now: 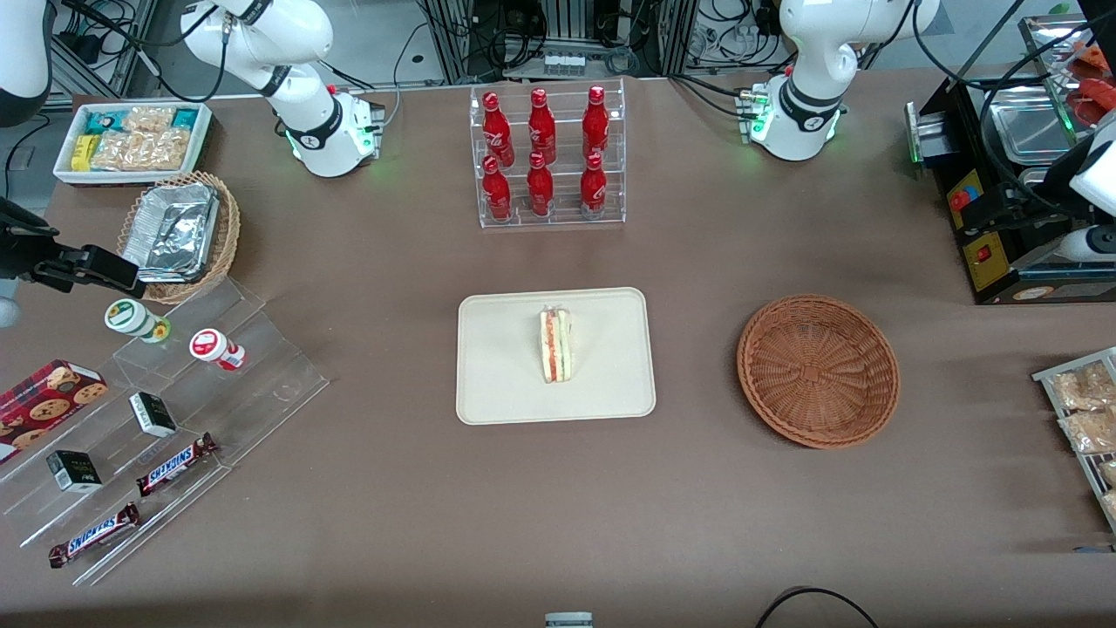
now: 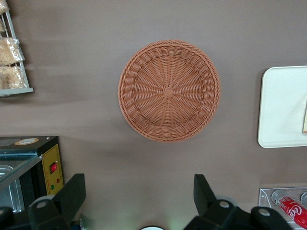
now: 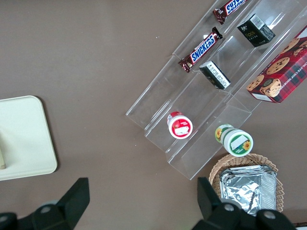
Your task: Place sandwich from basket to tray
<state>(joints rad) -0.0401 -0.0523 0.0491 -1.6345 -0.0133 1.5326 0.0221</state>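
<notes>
Brown tabletop (image 1: pixel 366 488), sandwich (image 1: pixel 555 344) on tray (image 1: pixel 497 384), empty basket (image 1: pixel 818 371), gripper (image 2: pixel 139 194) open above table.

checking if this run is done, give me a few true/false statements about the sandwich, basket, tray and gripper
1. The sandwich lies on the tray. True.
2. The basket holds a second sandwich. False: it holds nothing.
3. The gripper is shut on the sandwich. False: it is open, holding nothing, high above the table near the basket.
4. The basket lies toward the working arm's end of the table from the tray, apart from it. True.
5. The sandwich lies flat on a bread face. False: it stands on edge, its filling layers facing up.
</notes>
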